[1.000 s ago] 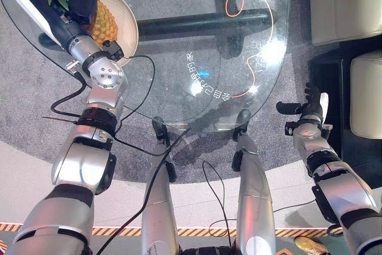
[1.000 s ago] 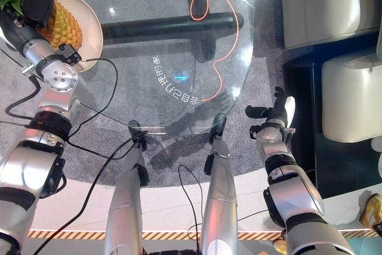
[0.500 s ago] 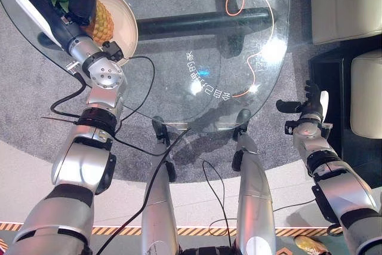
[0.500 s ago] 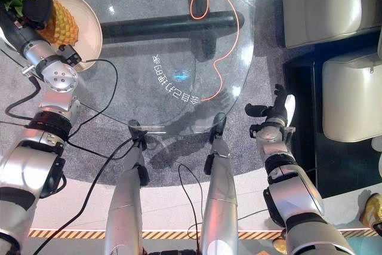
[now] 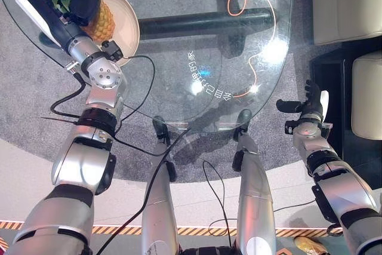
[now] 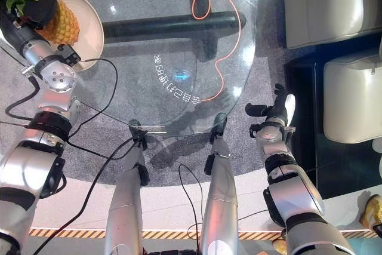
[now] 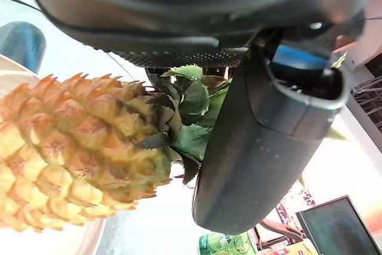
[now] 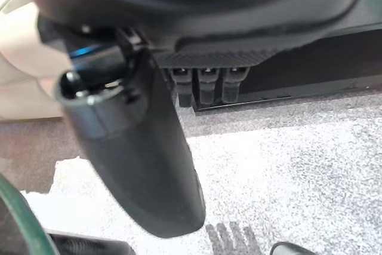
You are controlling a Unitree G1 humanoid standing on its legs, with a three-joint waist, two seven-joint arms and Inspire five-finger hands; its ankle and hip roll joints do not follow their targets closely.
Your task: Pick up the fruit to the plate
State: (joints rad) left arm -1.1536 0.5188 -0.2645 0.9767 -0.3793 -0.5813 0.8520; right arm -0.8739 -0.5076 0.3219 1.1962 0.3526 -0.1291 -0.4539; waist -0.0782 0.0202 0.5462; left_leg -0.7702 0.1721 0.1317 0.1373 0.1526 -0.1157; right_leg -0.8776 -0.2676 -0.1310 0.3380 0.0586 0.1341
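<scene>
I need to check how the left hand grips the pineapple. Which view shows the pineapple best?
The left wrist view: the pineapple shows close up, its leafy crown at the left hand. In the eye views it shows small over the plate, its crown covered by the hand.

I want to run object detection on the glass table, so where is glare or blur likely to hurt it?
Left eye view: bright lamp glare spots on the glass table, near the orange cable. Left wrist view: pineapple sharp, left hand and background soft. Right wrist view: right hand blurred, carpet sharper.
</scene>
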